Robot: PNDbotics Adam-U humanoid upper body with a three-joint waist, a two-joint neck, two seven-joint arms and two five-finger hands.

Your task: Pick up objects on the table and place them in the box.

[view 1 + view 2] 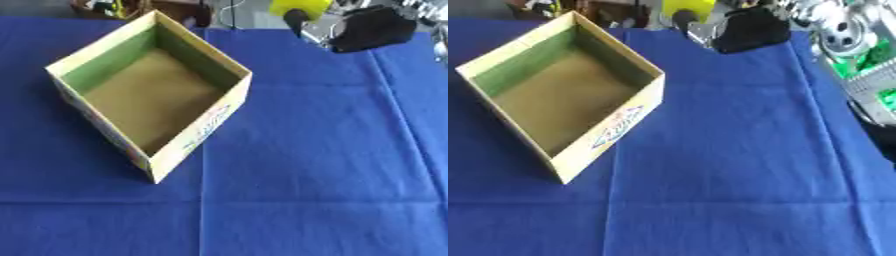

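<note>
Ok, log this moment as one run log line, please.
box: open, empty, on blue cloth | right hand: far edge, by yellow object, fingers unclear | left hand: unseen

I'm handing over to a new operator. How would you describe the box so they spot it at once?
On the blue tablecloth, look to the robot's left, toward the far edge. The box sits there, turned corner-on: open-topped cardboard with yellowish walls, a brown floor and nothing inside.

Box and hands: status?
Right hand at the table's far edge, beside a yellow object; fingers unreadable. Left hand not in view. Box open, nothing visible inside. Blue cloth between hand and box shows no obstruction.
</note>
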